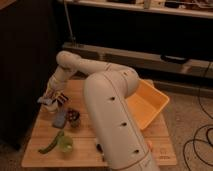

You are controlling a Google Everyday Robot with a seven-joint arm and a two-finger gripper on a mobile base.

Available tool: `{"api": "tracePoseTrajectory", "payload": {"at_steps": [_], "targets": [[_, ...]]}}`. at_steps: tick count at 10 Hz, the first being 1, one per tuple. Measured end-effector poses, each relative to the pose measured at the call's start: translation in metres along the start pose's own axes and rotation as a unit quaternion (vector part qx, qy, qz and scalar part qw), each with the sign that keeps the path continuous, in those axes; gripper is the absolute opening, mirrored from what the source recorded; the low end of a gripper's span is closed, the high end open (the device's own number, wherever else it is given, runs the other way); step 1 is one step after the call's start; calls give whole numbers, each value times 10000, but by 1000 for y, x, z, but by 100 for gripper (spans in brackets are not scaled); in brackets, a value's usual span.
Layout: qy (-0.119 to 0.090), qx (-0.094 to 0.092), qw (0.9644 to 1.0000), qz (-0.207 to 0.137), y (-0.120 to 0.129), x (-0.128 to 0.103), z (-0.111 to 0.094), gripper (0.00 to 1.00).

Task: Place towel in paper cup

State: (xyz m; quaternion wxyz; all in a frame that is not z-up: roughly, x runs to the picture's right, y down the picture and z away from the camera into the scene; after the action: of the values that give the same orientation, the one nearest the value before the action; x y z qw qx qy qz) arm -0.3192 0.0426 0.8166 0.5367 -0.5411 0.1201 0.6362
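Gripper (50, 96) low over the far-left edge of the wooden table (165, 150), with the towel (46, 100) bunched at its tips.
Whether the tips actually clamp the pale cloth cannot be told. Just right of them sits a small striped item; nearer the camera lie a blue-grey oblong (60, 118), a dark cup, and a green cup (65, 144). A yellow bin (150, 107) stands well to the right.

Dim, warm-toned, brightest on the white arm (112, 115) and orange bin (151, 104), darkest along the left wall (20, 60), gripper (50, 95) half-shadowed over the table's (165, 146) far-left corner.
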Motion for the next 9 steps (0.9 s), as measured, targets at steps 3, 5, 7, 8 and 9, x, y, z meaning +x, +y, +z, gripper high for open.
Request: {"api": "tracePoseTrajectory", "payload": {"at_steps": [3,5,7,8,9], "targets": [[-150,-114,9998,-62,9,4,-24,70],[-290,-166,9994,-132,16,8,-46,70],[-421,-192,9988,-184,20,9,-61,70],[-493,-217,9984,-162,17,7,-68,70],[-569,-241,9980,-98,9,6,-75,70]]}}
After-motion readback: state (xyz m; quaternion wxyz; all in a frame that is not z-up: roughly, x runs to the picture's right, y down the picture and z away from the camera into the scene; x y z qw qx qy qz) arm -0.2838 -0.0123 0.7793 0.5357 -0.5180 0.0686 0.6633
